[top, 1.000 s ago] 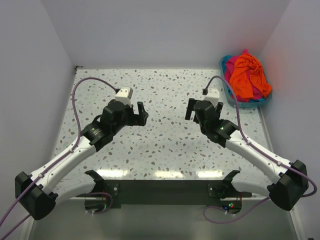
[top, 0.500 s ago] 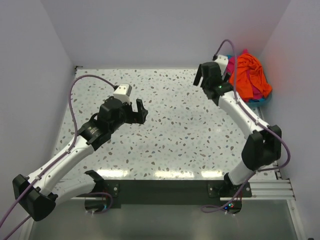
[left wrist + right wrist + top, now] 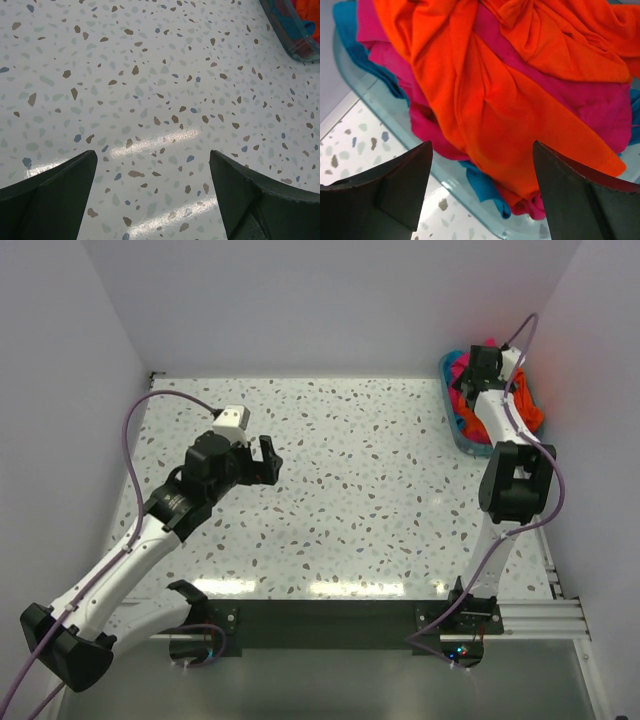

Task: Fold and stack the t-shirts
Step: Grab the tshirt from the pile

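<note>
The t-shirts lie heaped in a teal basket (image 3: 456, 420) at the table's back right. In the right wrist view a bright orange shirt (image 3: 510, 115) lies on top, a magenta-pink one (image 3: 600, 105) shows under it, and blue cloth (image 3: 485, 187) pokes out at the rim. My right gripper (image 3: 482, 365) hangs open just above the heap, its fingers (image 3: 395, 185) empty and apart. My left gripper (image 3: 268, 462) is open and empty over the left half of the speckled table, far from the shirts. The basket's corner (image 3: 290, 35) shows at the top right of the left wrist view.
White walls close in the table on the left, back and right. The basket stands tight against the right wall. The speckled tabletop (image 3: 350, 500) stretches between the two arms. Purple cables loop over both arms.
My right arm has swung from the table's middle out to the back right and now reaches over the basket. My left gripper has drifted slightly left and back.
</note>
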### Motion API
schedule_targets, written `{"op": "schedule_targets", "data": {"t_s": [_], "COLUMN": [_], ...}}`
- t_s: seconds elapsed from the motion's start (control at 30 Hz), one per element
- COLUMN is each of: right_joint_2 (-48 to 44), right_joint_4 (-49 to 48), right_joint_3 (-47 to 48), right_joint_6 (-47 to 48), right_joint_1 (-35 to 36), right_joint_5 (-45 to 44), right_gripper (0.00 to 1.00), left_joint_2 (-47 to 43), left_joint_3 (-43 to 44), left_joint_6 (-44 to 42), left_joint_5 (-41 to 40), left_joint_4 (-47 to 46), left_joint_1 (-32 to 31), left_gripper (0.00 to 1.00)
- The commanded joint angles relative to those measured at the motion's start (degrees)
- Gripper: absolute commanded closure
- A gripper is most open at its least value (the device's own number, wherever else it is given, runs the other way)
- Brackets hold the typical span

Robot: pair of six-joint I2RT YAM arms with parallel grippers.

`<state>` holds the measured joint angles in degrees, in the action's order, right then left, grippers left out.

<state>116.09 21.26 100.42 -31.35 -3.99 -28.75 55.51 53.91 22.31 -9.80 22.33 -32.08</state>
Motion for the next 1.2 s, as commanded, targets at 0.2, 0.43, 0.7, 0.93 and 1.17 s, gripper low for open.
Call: {"op": "schedule_targets", "data": {"t_s": [0.2, 0.43, 0.7, 0.93, 1.17], "right_joint_2": [9.5, 10.4, 0.1, -11.0, -22.3], "right_joint_4": [-2.3, -2.7, -5.6, -10.2, -13.7], "right_joint_3": [8.6, 8.6, 3.4, -2.9, -4.8], "right_joint_6": [-0.9, -0.7, 2.8, 5.6, 12.7], "right_joint_1": [-1.3, -1.3, -0.8, 0.6, 8.4], "right_joint_5": [-1.0, -2.3, -5.2, -5.7, -6.4], "right_gripper": [0.20, 0.61, 1.00, 1.00, 1.00], "left_joint_2": [1.4, 2.1, 2.4, 2.8, 2.9], "left_joint_3": [0.8, 0.8, 0.9, 1.2, 2.6], "left_joint_6": [-2.8, -2.8, -2.1, -1.4, -1.0], "left_joint_5": [4.4, 5.3, 6.2, 7.1, 7.2], "left_joint_4": [-2.0, -2.5, -3.6, -4.6, -4.7], "left_joint_1": [2.9, 3.9, 4.2, 4.3, 4.5], "left_gripper": [0.00, 0.00, 0.00, 0.01, 0.02]}}
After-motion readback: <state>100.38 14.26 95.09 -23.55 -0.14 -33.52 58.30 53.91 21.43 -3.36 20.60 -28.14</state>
